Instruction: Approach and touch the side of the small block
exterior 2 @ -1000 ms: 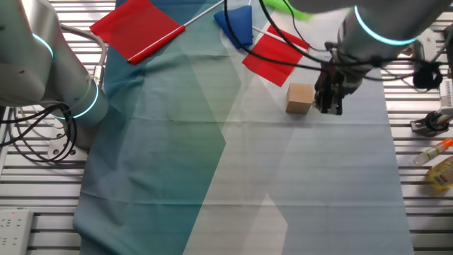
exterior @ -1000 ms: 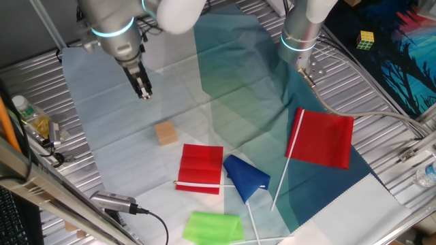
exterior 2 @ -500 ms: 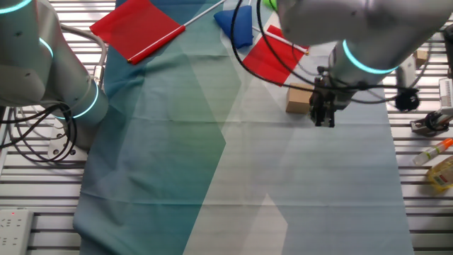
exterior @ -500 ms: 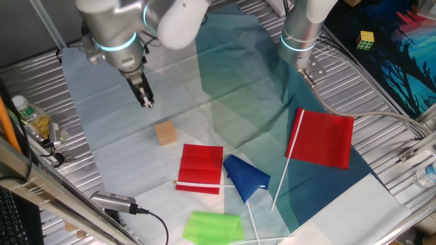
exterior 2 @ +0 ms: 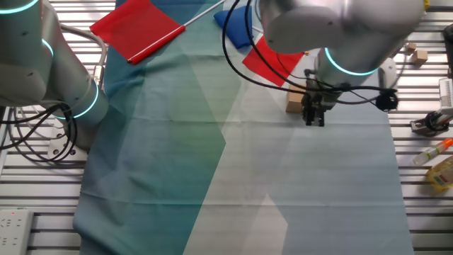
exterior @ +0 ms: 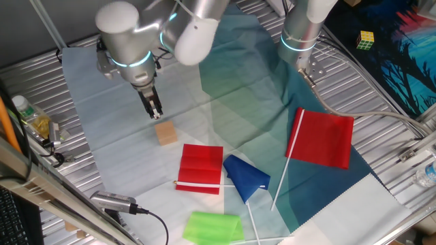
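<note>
My gripper [exterior: 156, 113] points down, fingers pressed together, holding nothing, tip just above and beside the small block [exterior: 165, 133]. Contact unclear. Block sits on the pale cloth [exterior: 122, 88], near the folded red cloth [exterior: 201, 167]; in the other fixed view my gripper [exterior 2: 314, 120] partly hides the block [exterior 2: 293, 104].

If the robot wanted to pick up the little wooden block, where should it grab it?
Probably from straight above, pinching two opposite flat sides of the small block. It is a plain cube sitting flat on the cloth, with open space all round. The gripper hangs just beside it.
</note>
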`<state>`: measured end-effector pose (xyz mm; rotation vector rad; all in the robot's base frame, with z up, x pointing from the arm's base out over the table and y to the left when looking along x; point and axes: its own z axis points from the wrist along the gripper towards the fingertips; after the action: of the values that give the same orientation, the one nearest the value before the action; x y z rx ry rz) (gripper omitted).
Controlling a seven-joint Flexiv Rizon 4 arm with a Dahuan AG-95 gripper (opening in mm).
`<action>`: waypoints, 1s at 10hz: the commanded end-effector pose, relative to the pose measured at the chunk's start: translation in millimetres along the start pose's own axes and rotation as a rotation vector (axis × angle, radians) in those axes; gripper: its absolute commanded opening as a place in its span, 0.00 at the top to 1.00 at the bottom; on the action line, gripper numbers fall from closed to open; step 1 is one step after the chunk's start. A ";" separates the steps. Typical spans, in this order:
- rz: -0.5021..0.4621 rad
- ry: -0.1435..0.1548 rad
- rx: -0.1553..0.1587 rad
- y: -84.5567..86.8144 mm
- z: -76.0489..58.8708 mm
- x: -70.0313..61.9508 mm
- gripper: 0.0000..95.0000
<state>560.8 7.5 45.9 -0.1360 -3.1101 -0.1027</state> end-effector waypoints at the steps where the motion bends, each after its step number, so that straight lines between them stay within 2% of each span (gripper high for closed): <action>1: 0.006 -0.012 0.001 4.5 1.3 1.2 1.00; 5: 0.031 -0.024 -0.001 16.5 0.2 3.2 1.00; 8: 0.035 -0.028 -0.001 17.9 0.4 3.0 1.00; 10: 0.018 -0.033 0.012 16.2 -0.4 2.8 1.00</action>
<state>560.3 23.0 47.5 -0.1652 -3.1382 -0.0793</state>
